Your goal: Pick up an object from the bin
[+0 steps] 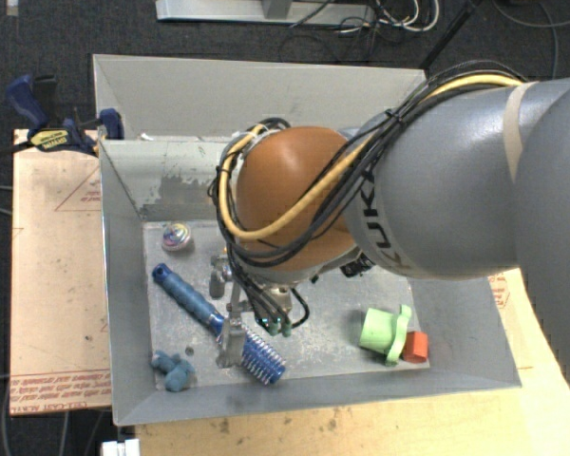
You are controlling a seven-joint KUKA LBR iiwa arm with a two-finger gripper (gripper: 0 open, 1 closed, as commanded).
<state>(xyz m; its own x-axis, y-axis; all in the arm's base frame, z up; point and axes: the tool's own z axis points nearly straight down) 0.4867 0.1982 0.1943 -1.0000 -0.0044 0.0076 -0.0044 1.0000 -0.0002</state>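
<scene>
A grey metal bin (123, 283) seen from above, with a large grey robot arm (475, 188) reaching in from the right. A rounded orange wrist cover (290, 193) wrapped in cables hangs over the middle of the bin floor.

Below the cover, the gripper (233, 335) is down at floor level near the bin's front edge, left of centre. It sits on or right against a long blue plastic brush (190, 297). The brush's straight handle runs diagonally from the left wall toward the front edge, and its bristled head (263, 359) shows just right of the gripper.

The brush looks light and stiff. Its smooth, narrow handle could slip or pivot in a pinch. The firmest place to grip is probably across the handle close to the head, which is about where the gripper stands. The bristles would give way and grip poorly.

Other things lie apart from the gripper:
- a small round striped ball (177, 237) near the floor's back-left corner
- a small blue lumpy piece (176, 373) in the front-left corner
- a light green plastic fitting (385, 333) touching a small orange-red block (415, 347), toward the front-right corner

The cover and cables hide much of the bin floor. The join between handle and head is also hidden, so it is a judgement that they are one piece. It is impossible to tell whether the gripper is open, closed, or clamped on the brush.
</scene>
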